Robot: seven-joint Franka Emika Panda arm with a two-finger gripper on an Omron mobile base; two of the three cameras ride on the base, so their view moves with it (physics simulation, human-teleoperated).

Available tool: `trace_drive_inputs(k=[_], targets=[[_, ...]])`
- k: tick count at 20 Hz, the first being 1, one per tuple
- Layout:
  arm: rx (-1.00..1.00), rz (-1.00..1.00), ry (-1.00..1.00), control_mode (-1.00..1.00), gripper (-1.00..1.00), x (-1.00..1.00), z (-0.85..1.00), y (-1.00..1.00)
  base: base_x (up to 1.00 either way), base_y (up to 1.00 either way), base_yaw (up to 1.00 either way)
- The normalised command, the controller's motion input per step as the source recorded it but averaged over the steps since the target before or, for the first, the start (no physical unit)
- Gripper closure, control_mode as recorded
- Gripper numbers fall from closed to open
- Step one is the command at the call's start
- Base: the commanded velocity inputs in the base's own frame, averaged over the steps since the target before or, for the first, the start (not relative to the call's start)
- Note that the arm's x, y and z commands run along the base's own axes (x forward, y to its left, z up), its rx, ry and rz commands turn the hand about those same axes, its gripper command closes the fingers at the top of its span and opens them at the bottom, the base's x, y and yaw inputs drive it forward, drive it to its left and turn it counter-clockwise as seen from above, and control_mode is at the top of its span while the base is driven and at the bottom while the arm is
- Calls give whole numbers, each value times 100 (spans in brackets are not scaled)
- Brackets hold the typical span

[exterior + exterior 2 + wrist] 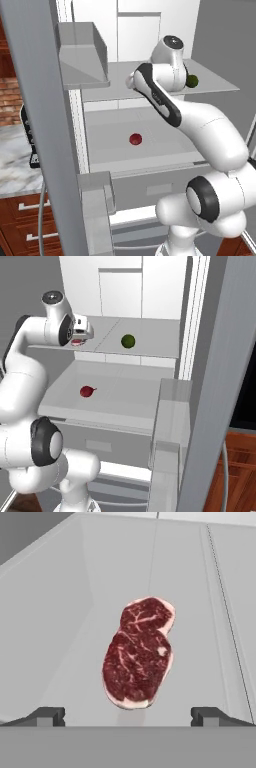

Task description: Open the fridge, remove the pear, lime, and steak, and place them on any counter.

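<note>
Fingertips (46,716) spread wide, holding nothing, gripper (128,717) hovering just above the steak (138,656) on the upper fridge (150,150) shelf. Lime (128,341) further right on that shelf, pear (87,391) 1 shelf lower. Likely trouble: pads sliding off the flat slab, or jamming on the shelf.

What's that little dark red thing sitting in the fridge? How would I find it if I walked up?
Look into the open fridge with its white shelves. On the lower wide shelf, below the one with the lime and the steak, lies the pear, alone near the middle. It is small, roundish and dark red with a short stem, while the lime is a green ball and the steak a flat marbled slab.
</note>
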Motion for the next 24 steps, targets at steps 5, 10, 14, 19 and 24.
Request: trace_drive_inputs(k=[5,10,14,19,24], targets=[[0,-1,0,-100,-100,23,-25,7,0,0,0],[0,0,0,-100,-100,23,-10,0,0,0,0],[0,0,1,-100,-100,16,-4,-1,0,0,0],[0,0,0,-100,-100,7,-16,0,0,0,0],[0,0,0,-100,-100,0,-30,0,0,0,0]])
